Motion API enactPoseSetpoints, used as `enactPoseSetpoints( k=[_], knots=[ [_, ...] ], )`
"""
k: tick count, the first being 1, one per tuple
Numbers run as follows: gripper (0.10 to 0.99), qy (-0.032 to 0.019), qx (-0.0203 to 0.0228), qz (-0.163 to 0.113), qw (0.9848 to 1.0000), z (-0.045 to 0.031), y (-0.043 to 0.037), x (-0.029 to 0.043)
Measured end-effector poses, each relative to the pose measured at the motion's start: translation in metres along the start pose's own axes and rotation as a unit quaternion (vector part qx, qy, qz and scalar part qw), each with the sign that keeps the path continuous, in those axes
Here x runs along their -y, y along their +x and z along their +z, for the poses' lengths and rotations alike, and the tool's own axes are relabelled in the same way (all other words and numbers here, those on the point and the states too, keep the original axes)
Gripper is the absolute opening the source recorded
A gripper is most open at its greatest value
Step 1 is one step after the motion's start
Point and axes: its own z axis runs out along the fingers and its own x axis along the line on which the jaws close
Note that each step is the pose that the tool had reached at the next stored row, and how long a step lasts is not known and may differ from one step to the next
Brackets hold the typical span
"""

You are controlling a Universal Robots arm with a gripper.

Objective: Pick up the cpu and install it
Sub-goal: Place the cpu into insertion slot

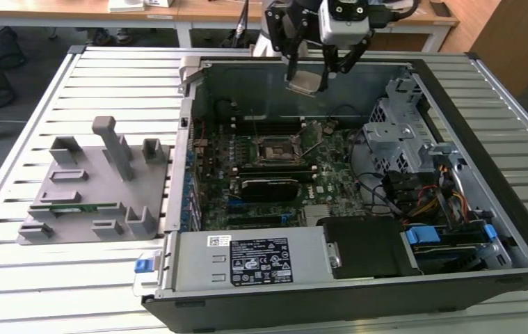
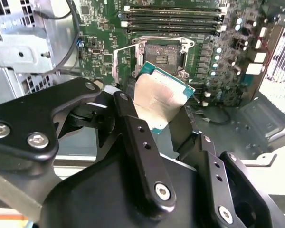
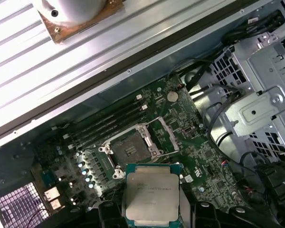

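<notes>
Claw point(image 1: 308, 75) pinching cpu point(image 2: 160, 97) at two opposite edges, cpu raised well above open socket point(image 3: 131, 151), memory slots point(image 2: 171, 15) just beside that socket.

I count one chip point(image 2: 161, 102) between my two fingers point(image 2: 133, 128), one open computer case point(image 1: 486, 278), one motherboard point(image 1: 333, 170), one empty socket point(image 1: 275, 151), four long slots point(image 2: 171, 18) beside it in the second wrist view, one grey rack point(image 1: 97, 188), one slatted table point(image 1: 60, 292).

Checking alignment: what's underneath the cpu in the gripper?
The motherboard, with the empty socket open, frame raised, in view just beside the cpu. The board patch right behind the chip is covered.
</notes>
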Motion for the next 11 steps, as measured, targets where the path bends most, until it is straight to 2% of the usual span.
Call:
enactPoseSetpoints(
  k=[5, 11],
  knots=[
    [0.533, -0.0008, 0.0019, 0.034, 0.9994, 0.0005, 0.0001, -0.0002],
    [0.533, -0.0016, 0.0040, 0.070, 0.9975, 0.0010, 0.0004, -0.0006]
  ],
)
